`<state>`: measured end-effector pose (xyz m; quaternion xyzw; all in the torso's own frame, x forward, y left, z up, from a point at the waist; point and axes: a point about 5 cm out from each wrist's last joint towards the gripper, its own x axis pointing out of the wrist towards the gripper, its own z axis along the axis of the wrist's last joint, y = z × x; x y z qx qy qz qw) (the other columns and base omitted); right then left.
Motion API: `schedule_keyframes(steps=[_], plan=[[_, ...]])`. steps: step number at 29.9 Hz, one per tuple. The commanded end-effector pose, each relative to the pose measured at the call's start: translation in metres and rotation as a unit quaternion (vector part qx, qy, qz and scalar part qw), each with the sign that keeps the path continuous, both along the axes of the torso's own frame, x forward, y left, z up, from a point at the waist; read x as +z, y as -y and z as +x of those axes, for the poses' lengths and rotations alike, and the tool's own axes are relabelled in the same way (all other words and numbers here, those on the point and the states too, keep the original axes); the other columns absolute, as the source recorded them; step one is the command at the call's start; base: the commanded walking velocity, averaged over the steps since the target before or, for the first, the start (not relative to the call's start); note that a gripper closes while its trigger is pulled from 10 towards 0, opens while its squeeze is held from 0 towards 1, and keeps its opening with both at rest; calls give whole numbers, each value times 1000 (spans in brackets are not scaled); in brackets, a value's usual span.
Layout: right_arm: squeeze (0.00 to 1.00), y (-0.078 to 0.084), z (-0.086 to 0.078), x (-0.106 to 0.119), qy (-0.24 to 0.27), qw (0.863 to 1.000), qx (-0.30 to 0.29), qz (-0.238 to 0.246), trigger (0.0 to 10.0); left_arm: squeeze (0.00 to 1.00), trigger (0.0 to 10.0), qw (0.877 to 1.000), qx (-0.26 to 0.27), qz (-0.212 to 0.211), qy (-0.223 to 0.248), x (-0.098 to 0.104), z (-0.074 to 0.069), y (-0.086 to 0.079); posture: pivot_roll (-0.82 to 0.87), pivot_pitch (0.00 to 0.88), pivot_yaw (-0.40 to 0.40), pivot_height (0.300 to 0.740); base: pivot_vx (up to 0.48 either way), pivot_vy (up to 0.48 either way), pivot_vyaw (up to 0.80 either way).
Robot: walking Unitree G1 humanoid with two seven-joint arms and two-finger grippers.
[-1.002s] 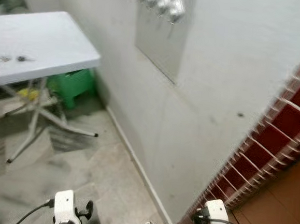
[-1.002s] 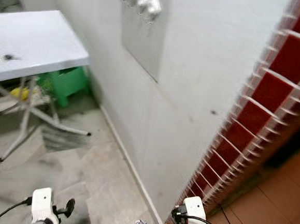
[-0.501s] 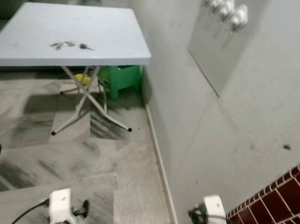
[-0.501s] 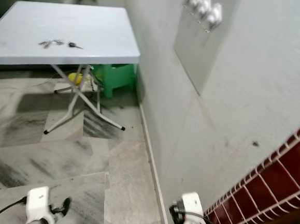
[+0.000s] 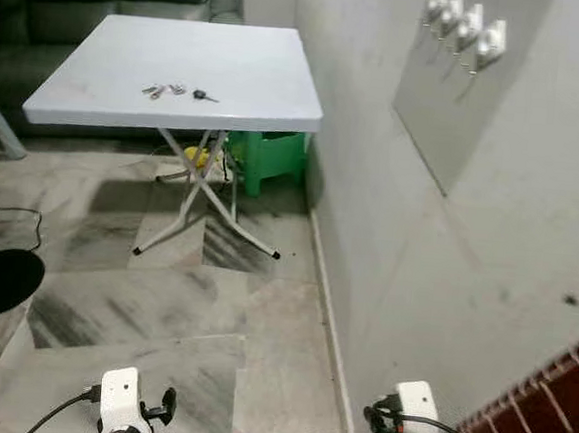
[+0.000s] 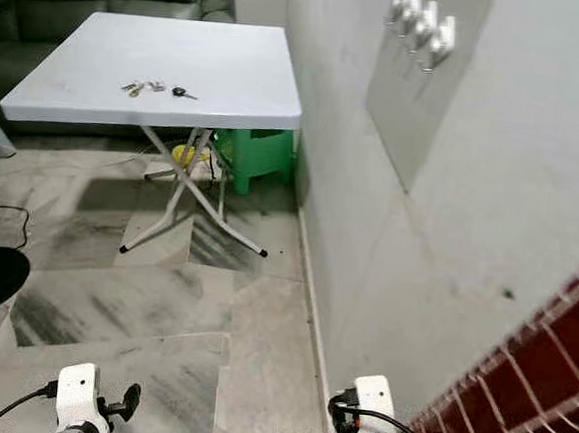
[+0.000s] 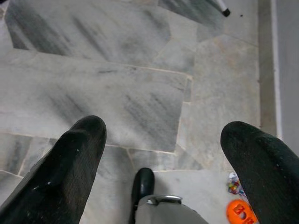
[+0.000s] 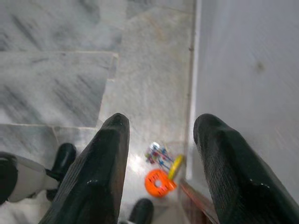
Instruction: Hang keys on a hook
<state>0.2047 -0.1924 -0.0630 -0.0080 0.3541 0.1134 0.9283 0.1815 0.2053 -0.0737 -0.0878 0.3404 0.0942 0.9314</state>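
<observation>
The keys [image 5: 177,91] are lying on the white folding surface [image 5: 250,83] at 11 o'clock in the head view, well apart from both pincers. The row of hooks [image 5: 466,25] is sitting on a grey wall panel [image 5: 458,119] at 1 o'clock. The left pincer [image 7: 163,154] is hanging wide open over the marble floor [image 5: 162,307]. The right pincer [image 8: 161,140] is hanging open above small colourful items [image 8: 161,170] beside the wall.

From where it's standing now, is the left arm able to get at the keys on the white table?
Probably not yet. The keys lie on the white table across a stretch of marble floor, while the left end effector hangs low and open over the floor. Nothing blocks the way; the robot likely has to walk closer first.
</observation>
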Motion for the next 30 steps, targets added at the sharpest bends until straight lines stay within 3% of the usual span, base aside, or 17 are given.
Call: schedule_keyframes(steps=[1,30], plan=[[0,1,-1,0,-1,1000,-3,3,10000,0,10000,1000,1,0,1,1,3,-1,-65,0,-30,740,0,262,0],[0,2,0,1,-2,1000,11,4,10000,0,10000,1000,9,-4,-4,0,0,-1,-56,0,-47,740,0,308,0]])
